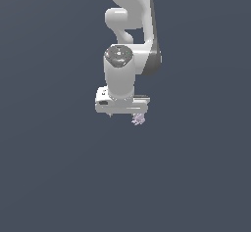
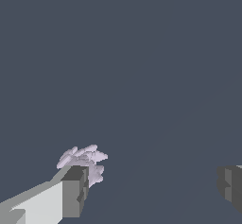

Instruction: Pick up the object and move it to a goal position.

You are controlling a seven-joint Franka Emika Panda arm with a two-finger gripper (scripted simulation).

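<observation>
White and blocky, the gripper [image 1: 125, 114] hung from the single robot arm [image 1: 128, 35] near the middle of the exterior view, pointing down over a flat, dark slate-grey surface [image 1: 54, 177]. Its two fingers stood wide apart in the wrist view, with a broad stretch of bare surface between them, and nothing was clamped between the pads.

Going from the left of the exterior view to its right: the left part held only the plain grey surface. In the middle rose the arm, its pale curved links stacked above a round wrist joint and the wide, flat hand body. Just below that body, on the side toward the exterior view's right, sat the object [image 1: 139, 119], a tiny pale lavender lump with small prongs, much smaller than the hand.

In the wrist view, the object [image 2: 84, 160] lay right against the tip of one finger [image 2: 74, 190], its prongs fanning out past the grey pad. Whether it touched the pad or merely sat just beside it could not be told. The other finger [image 2: 230, 186] was well apart from the object, at the far edge of that picture.
</observation>
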